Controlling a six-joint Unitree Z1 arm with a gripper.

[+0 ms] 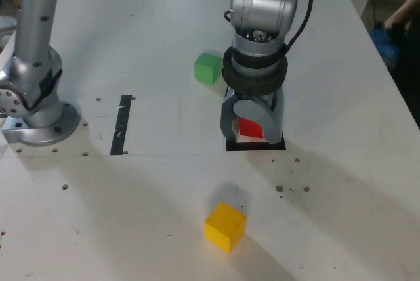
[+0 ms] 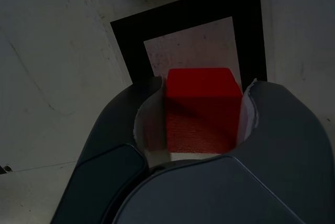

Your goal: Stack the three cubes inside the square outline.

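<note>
One cube, the red cube [image 2: 201, 106], is clamped between the closed jaws of the gripper [image 1: 252, 123] directly over the square outline [image 2: 131, 35], and should be lowered squarely onto the white centre before release. Open table [image 1: 151, 25] is left around the frame; the green cube [image 1: 207, 67] and yellow cube [image 1: 224, 226] sit well apart.

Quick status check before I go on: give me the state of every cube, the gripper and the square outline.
Red cube: between the gripper fingers, over the square outline; whether it rests on the table cannot be told.
Green cube: loose on the table, outside the outline, unstacked.
Yellow cube: loose on the table, outside the outline, unstacked.
Gripper: shut on the red cube.
Square outline: partly covered by the gripper, no stack in it yet.
</note>
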